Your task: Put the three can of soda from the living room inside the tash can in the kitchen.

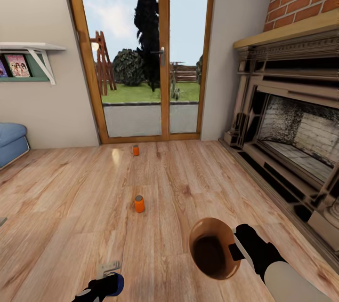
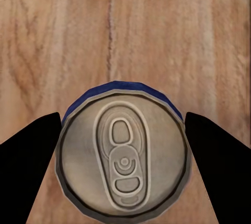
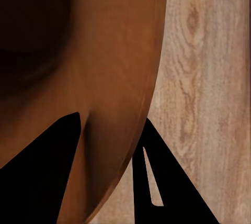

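I am holding the blue metal soda can (image 2: 124,153) between my left pincer (image 2: 124,169) fingers, which look just beside it; it may slip. My right pincer (image 3: 112,169) is pinching the round orange-brown bin's (image 1: 212,248) rim.

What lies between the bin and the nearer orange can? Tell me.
In the head view, only bare wood-plank floor separates the trash can, held by the right gripper, from the nearer orange soda can.

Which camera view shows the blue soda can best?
The left wrist view: the blue soda can sits top-on between the left tool fingers, its grey lid and pull tab clear. The head view shows just a blue sliver at that tool. The right wrist view gives the bin wall instead.
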Motion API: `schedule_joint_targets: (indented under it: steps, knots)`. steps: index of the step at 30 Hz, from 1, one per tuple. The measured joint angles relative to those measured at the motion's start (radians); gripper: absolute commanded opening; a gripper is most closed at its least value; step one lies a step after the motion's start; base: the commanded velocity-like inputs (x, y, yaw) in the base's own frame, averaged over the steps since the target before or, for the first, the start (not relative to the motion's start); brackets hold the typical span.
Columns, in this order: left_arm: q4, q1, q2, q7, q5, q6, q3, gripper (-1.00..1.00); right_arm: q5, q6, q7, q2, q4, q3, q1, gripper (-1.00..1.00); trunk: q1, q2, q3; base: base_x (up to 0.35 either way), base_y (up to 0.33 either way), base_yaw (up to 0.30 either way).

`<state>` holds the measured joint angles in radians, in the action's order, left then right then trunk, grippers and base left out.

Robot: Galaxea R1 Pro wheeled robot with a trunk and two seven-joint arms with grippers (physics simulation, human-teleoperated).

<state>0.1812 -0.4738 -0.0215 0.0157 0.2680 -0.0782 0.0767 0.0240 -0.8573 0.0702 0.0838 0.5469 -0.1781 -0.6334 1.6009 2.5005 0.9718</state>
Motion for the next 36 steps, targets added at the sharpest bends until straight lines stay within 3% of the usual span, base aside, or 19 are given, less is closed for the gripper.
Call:
schedule_joint_targets:
  steps: [18,23,25,27,29,31,35,36]
  knots:
    - [0.002,0.0,0.0,0.001,0.002,0.003,0.0,-1.0,-0.002,0.001,0.0,-0.001,-0.001,0.0,0.0,-1.0,-0.062,-0.112,-0.058,0.0,0.0,0.0]
    - [0.059,0.0,0.0,0.003,0.003,0.025,0.0,-1.0,-0.001,0.001,0.0,-0.001,-0.001,0.0,0.0,-1.0,-0.081,-0.147,-0.074,0.0,0.0,0.0]
    - [0.145,0.004,0.001,0.005,0.004,0.07,-0.001,-1.0,-0.001,0.0,0.0,-0.001,-0.001,-0.001,0.0,-1.0,-0.089,-0.161,-0.08,0.0,0.0,0.0]
    - [0.32,0.012,0.001,0.005,0.006,0.168,-0.003,-1.0,-0.002,0.0,0.0,-0.001,-0.001,-0.002,0.0,-1.0,-0.096,-0.175,-0.086,0.0,0.0,0.0]
    - [0.423,0.028,0.001,0.004,0.007,0.227,-0.003,-1.0,-0.002,0.0,0.0,-0.001,-0.001,-0.002,0.0,-1.0,-0.104,-0.189,-0.093,0.0,0.0,0.0]
    - [0.57,0.08,0.001,0.001,0.007,0.306,-0.004,-1.0,-0.002,0.0,0.0,-0.001,-0.001,-0.003,0.0,-1.0,-0.112,-0.203,-0.099,0.0,0.0,0.0]
    - [0.733,0.144,0.002,-0.002,0.006,0.387,-0.004,-1.0,-0.003,0.0,0.0,-0.002,-0.001,-0.003,0.0,-1.0,-0.127,-0.231,-0.111,0.0,0.0,0.0]
    - [0.821,0.168,0.002,-0.003,0.008,0.434,-0.004,-1.0,-0.002,-0.001,0.0,-0.002,-0.001,-0.004,0.0,-1.0,-0.131,-0.238,-0.114,0.0,0.0,0.0]
